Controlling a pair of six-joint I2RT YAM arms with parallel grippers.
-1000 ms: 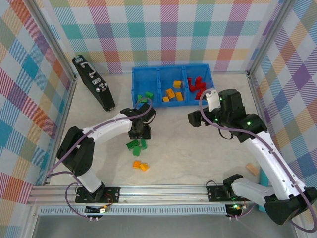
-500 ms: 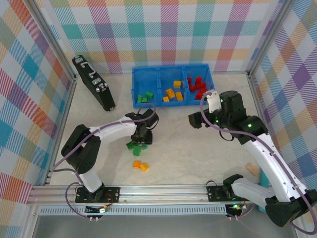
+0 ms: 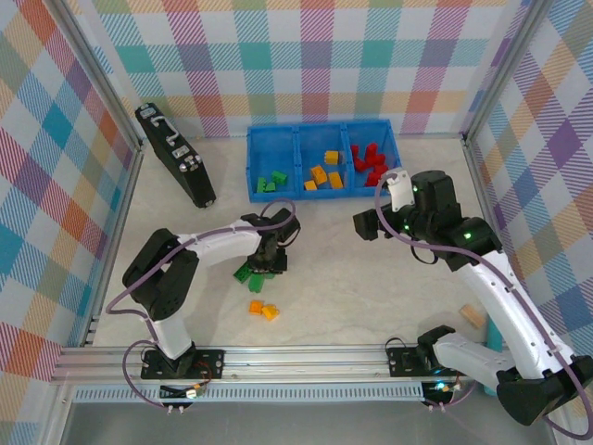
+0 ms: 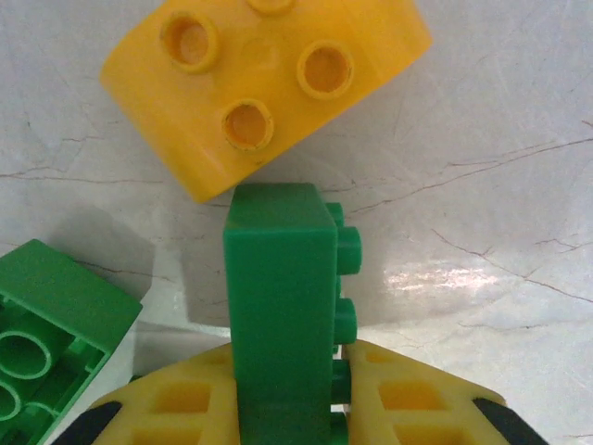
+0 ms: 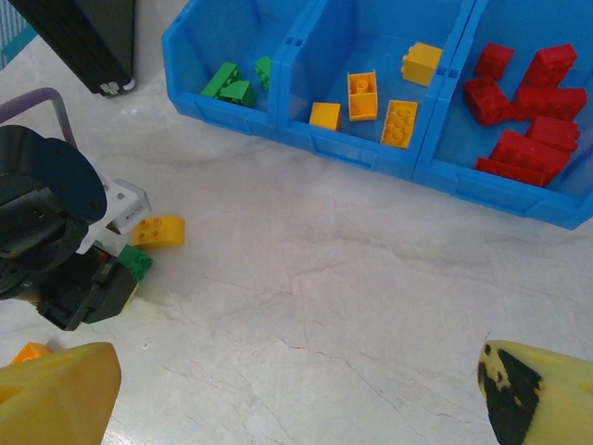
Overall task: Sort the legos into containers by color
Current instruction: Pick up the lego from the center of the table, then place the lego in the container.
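My left gripper (image 3: 266, 265) is low over the table and shut on a green lego (image 4: 283, 306), which stands on edge between the yellow fingers (image 4: 176, 408). Just ahead of it lies a yellow lego (image 4: 264, 88), and another green lego (image 4: 51, 324) lies to its left. Two orange legos (image 3: 262, 309) lie nearer the front edge. The blue bin (image 3: 320, 131) holds green legos (image 3: 271, 182) in its left compartment, yellow ones (image 3: 324, 172) in the middle and red ones (image 3: 369, 159) on the right. My right gripper (image 3: 363, 222) hovers open over bare table, holding nothing.
A black flat case (image 3: 174, 153) leans at the back left. A tan wooden block (image 3: 473, 316) lies at the right edge beside the right arm. Checked walls and metal frame rails close in the table. Bare marble lies between the two grippers.
My left gripper has moved toward the front and lowered onto the loose green legos, where it now grips one. The right arm has hardly moved.
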